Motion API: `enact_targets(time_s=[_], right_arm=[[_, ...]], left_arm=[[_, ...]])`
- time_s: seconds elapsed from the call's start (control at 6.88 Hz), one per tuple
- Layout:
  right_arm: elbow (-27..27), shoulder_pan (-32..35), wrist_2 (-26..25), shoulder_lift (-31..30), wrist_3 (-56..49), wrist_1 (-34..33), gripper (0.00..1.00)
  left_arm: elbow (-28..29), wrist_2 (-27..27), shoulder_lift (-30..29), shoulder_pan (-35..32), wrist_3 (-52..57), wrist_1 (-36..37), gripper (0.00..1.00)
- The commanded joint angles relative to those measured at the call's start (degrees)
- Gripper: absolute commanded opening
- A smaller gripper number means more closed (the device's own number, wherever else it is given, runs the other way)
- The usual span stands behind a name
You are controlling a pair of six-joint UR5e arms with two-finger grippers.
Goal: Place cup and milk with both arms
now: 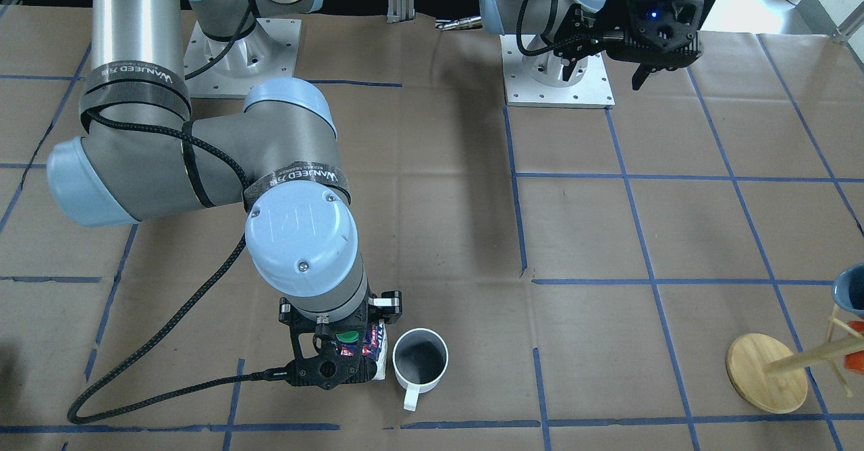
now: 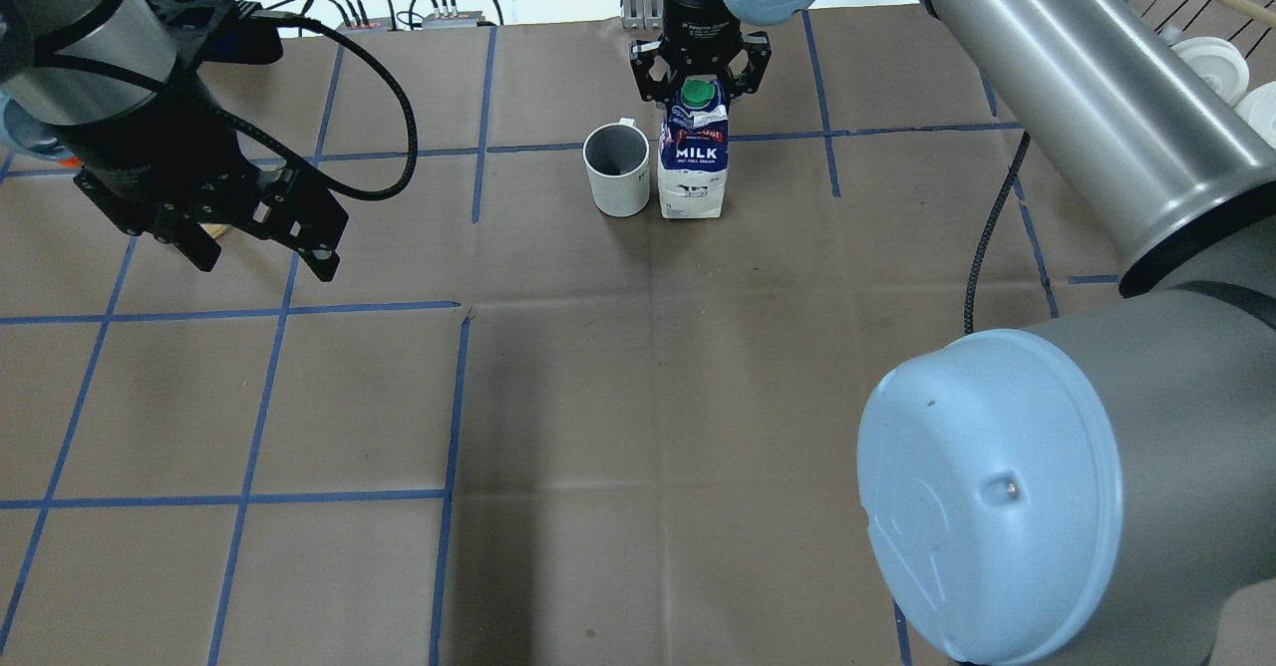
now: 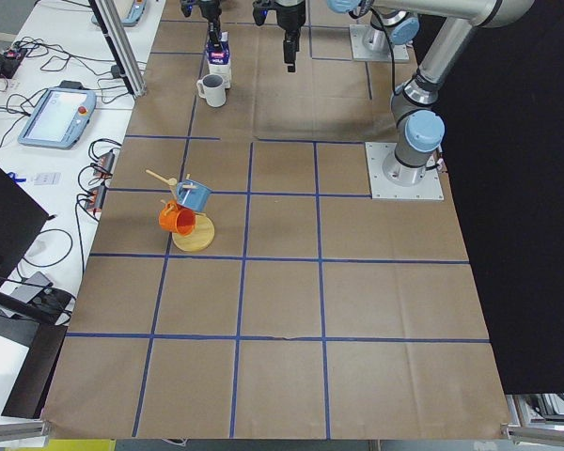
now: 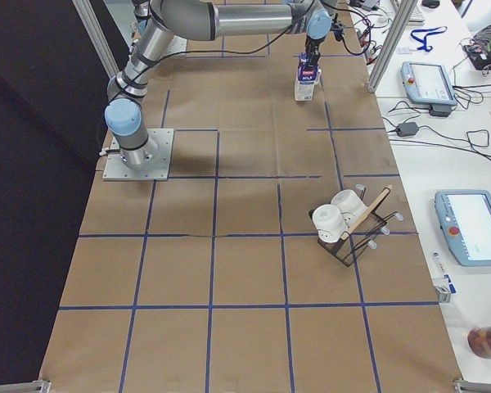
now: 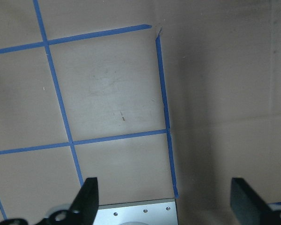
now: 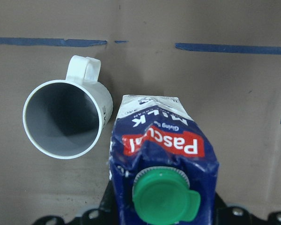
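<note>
Right at the right pincer [image 2: 698, 98], the milk carton [image 2: 693, 167] stands upright on the table [image 2: 638, 397], its long axis vertical and its green cap [image 6: 165, 193] on top. The pincer comes down from above and is pressed against two sides of the carton's folded top, pinching it. The carton's "MILK" face is turned toward the robot's base.

Just beside this pincer, on the robot's left of it, the cup [image 2: 619, 175] sits upright, mouth up, with its handle [image 6: 84, 69] pointing away from the robot. Whether cup and carton touch, I cannot tell.

Well apart from that pincer, farther to the robot's left and nearer the base, the left pincer [image 2: 261, 250] hangs above brown paper crossed by blue tape lines, its fingers [image 5: 88, 199] spread wide.

Beyond the left pincer, toward the table's end, a wooden stand [image 3: 194, 237] carries a blue mug and an orange mug.
</note>
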Motion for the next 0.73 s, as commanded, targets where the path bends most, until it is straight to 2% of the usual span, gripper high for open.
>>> enact_targets(time_s=[0.0,0.15,0.29,0.58], right_arm=[[-0.02,0.12,0.34,0.88,0.18,-0.47,0.64],[-0.02,0.12,0.34,1.41,0.53,-0.83,0.73],[-0.28,0.12,-0.10,1.15,0.45,-0.65,1.00],[-3.60,-0.49,0.16,0.36,0.44,3.53,1.00]], left_arm=[[-0.01,0.00,-0.01,0.00,0.00,0.00,1.00],[-0.01,0.00,0.07,0.00,0.00,0.00,1.00],[-0.01,0.00,-0.01,0.00,0.00,-0.09,1.00],[-0.01,0.09,0.07,0.00,0.00,-0.18,1.00]])
